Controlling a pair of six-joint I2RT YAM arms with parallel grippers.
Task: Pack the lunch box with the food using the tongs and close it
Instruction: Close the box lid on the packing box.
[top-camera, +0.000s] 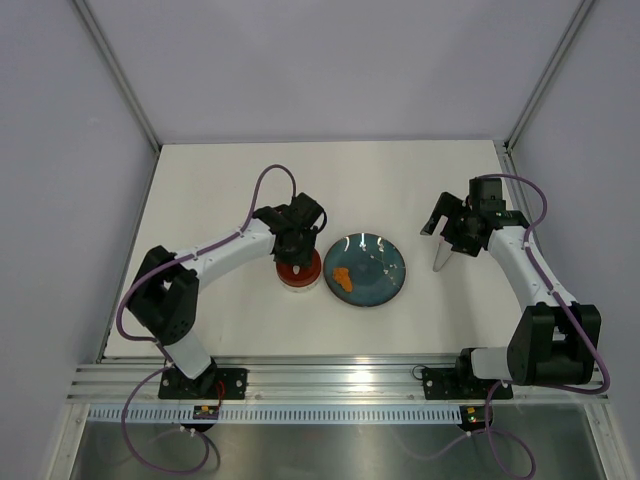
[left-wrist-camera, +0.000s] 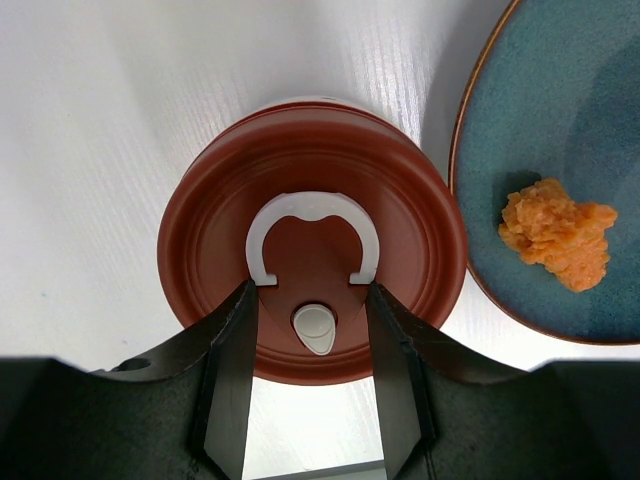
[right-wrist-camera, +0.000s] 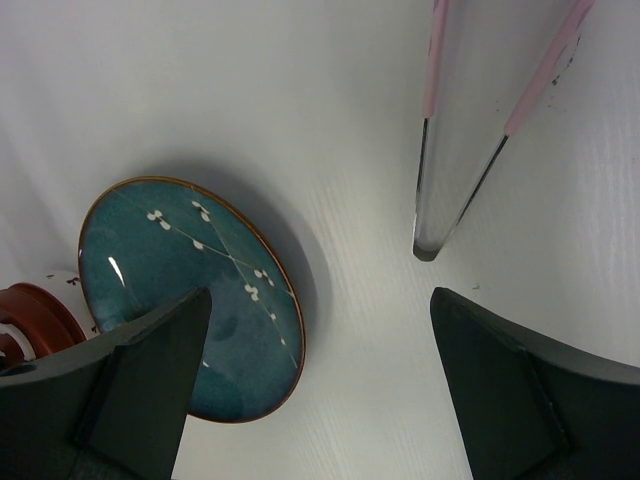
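Your left gripper (left-wrist-camera: 312, 300) hangs over the lunch box (top-camera: 299, 277), just left of the glazed teal plate (left-wrist-camera: 560, 100). The box's smooth, round, dark red lid (left-wrist-camera: 300, 165) is on, its white loop (left-wrist-camera: 312, 205) lying flat. The fingers (left-wrist-camera: 235, 350) straddle the loop's ends; you cannot tell whether they pinch it. A crumbly orange lump of food (left-wrist-camera: 558, 240) sits on the plate. Right of the plate, your right gripper (right-wrist-camera: 320, 300) gapes wide and empty, near the slim pink tongs (right-wrist-camera: 428, 240) with glossy tips.

lid (left-wrist-camera: 400, 200): dark red, shut on box | left gripper (left-wrist-camera: 310, 292): straddles lid's white loop (left-wrist-camera: 258, 240) | plate (left-wrist-camera: 520, 120): right of lid, holds orange food (left-wrist-camera: 558, 228)
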